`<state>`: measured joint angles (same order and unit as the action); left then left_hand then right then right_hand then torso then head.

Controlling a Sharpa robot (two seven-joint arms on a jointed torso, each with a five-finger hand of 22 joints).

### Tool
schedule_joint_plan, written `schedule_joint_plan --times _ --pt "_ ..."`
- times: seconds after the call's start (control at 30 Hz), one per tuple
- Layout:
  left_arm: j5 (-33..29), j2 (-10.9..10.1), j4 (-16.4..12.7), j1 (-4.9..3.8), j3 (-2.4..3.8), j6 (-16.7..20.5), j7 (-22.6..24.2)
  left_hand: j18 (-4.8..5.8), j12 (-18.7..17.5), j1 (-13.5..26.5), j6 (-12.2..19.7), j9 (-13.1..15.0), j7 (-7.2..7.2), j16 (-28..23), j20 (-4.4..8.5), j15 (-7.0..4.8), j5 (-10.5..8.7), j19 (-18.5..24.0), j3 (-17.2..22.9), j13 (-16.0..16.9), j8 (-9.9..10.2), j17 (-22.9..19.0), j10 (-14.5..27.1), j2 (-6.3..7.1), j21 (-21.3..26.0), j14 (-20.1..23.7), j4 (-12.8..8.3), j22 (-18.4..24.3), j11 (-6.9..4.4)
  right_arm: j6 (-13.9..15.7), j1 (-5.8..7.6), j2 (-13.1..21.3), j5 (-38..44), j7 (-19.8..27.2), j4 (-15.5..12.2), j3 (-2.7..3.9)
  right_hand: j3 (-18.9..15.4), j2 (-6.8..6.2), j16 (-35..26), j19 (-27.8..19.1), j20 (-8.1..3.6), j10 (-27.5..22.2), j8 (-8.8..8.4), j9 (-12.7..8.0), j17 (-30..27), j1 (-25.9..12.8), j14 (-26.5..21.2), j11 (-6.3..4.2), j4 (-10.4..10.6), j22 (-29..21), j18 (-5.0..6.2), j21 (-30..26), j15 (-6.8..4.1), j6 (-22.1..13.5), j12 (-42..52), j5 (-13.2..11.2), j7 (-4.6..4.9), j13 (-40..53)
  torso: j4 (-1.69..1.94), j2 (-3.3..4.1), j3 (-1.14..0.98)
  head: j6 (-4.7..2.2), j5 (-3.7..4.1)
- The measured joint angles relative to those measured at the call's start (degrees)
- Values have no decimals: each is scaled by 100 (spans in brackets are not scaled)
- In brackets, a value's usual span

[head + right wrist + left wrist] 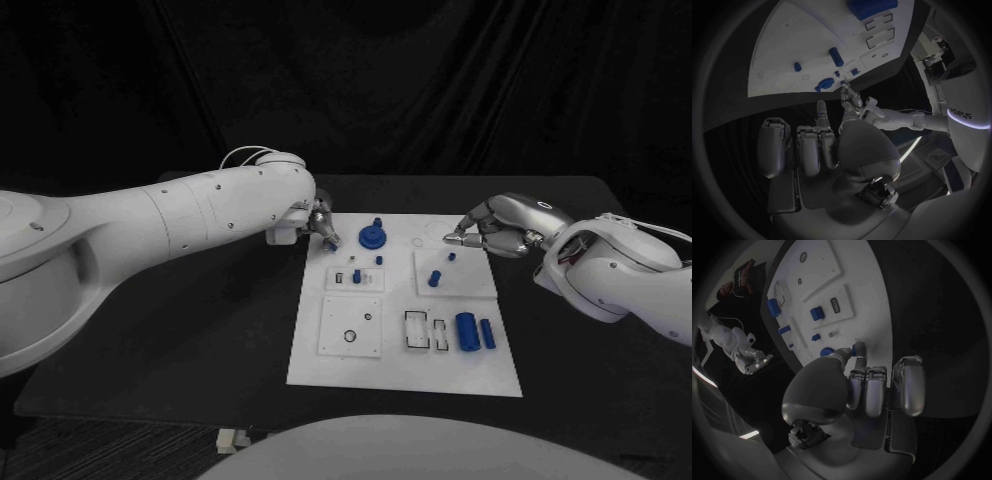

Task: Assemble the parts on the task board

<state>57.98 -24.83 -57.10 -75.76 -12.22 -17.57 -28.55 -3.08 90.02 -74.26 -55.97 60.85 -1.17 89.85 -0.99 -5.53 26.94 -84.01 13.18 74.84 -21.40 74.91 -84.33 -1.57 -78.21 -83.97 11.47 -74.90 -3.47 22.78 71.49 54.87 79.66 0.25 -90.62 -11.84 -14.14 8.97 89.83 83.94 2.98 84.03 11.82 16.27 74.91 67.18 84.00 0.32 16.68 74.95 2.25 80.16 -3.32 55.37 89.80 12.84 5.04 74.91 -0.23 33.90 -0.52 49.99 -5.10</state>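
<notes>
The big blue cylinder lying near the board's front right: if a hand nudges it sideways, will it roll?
Probably. The big blue cylinder lies on its side on the flat task board, so it could roll toward the smaller blue cylinder beside it. It looks rigid and likely smooth, perhaps slippery.

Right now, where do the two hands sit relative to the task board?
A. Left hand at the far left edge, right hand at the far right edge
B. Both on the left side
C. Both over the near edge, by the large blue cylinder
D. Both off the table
A. In the head view the left hand is at the far left edge of the task board and the right hand at its far right edge.
</notes>
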Motion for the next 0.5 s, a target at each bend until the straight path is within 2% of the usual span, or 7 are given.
schedule_joint_plan --times 0.1,0.2,0.23,0.37,0.5 --pt "0 -60 -71 1 0 4 -11 0 0 108 10 16 -9 0 0 0 1 0 183 10 3 0 32 152 0 0 103 0 11 -5 -4 4 0 -2 0 0 0 0 0 0 0 0 0 0 0 0 0 0 0 0 0 0 0 0 0 0 0 0 0 0 0 0 1" --pt "0 -130 -169 1 0 22 -41 0 0 220 9 19 -9 0 0 0 -91 1 450 11 4 0 31 265 0 0 13 0 11 -8 -8 8 0 -3 0 0 0 0 0 0 0 0 0 0 0 0 0 0 0 0 0 0 0 0 0 0 0 0 1 -1 0 0 -5" --pt "0 -153 -205 1 0 32 -50 0 0 233 9 19 -8 0 -1 0 -107 1 538 11 4 0 31 279 0 0 -52 0 11 -8 -11 9 0 -3 1 0 0 1 0 0 0 0 0 0 0 1 0 0 0 -1 0 0 0 0 0 0 0 0 1 -1 0 0 -8" --pt "1 -249 -367 1 -1 91 -98 0 0 297 7 19 -6 0 -1 0 -149 1 615 10 5 0 31 342 15 0 -33 0 11 -9 -25 7 0 -4 16 0 -40 16 0 0 0 0 0 -1 0 16 0 0 7 -1 0 0 0 0 0 -1 0 1 1 -1 0 0 -19" --pt "1 -342 -546 -1 -1 165 -135 0 0 300 7 19 -6 0 -1 0 -156 1 622 10 5 0 31 345 37 1 -26 0 11 -10 -29 4 0 -5 26 0 -40 16 0 0 0 0 0 -1 0 16 0 0 7 -1 0 0 0 0 0 -1 0 1 3 -3 0 0 -30"
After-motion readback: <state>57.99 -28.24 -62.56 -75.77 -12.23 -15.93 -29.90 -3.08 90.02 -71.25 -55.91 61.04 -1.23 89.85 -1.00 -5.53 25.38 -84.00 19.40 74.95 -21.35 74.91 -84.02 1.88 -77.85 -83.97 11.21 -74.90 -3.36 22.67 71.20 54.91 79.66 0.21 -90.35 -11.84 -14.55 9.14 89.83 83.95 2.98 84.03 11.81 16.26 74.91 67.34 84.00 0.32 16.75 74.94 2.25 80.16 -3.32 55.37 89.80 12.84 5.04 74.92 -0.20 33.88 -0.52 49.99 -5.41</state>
